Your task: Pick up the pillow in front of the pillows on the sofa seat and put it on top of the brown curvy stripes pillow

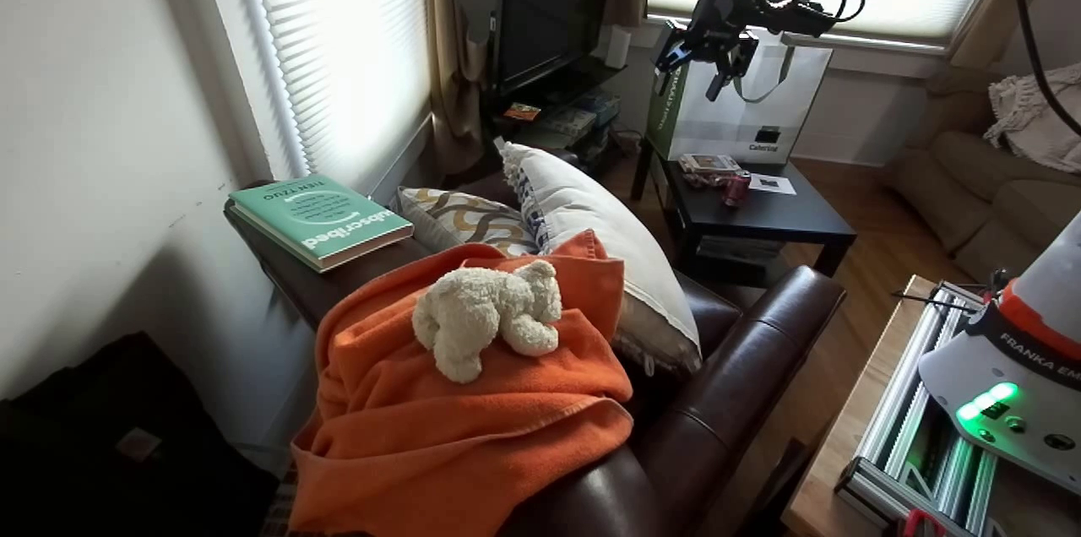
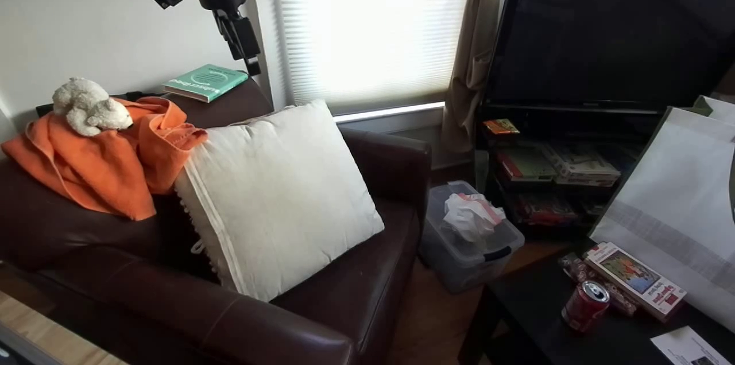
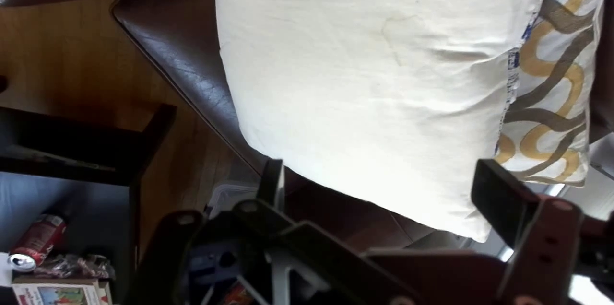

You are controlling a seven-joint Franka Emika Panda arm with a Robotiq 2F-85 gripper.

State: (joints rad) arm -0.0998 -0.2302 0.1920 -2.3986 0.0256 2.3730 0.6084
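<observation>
- The pillow [image 2: 281, 198] is sitting on the sofa seat [image 2: 359, 284], tilting backward, its plain cream face turning outward in an exterior view.
- A thin strip of its blue-and-white pattern is showing along one edge in the wrist view, on the side nearest the brown curvy stripes pillow [image 3: 551, 79].
- That second cushion is peeking out from behind the cream one — partly hidden, so whether the two are touching is not showing clearly.
- The gripper [image 1: 691, 84] is hanging in the air, well apart from the pillow in both exterior views — and its jaws are standing wide apart.
- In the wrist view, the lower part of the pillow is appearing beyond the jaws, between them.
- An orange blanket [image 1: 456, 444] is draping over the sofa's back [image 2: 241, 104], one edge reaching the pillow's upper corner.
- A cream stuffed toy [image 1: 481, 317] is lying on the blanket.
- A teal book [image 1: 325, 220] is lying flat on top of the sofa's back, near the blanket.
- On the dark table [image 1: 785, 216], a red can [image 2: 584, 307] is standing upright just beside a box [image 2: 637, 279], and a white paper [image 2: 692, 348] is lying near them.
- A clear plastic bin [image 2: 468, 273] is standing on the floor beside the sofa.
</observation>
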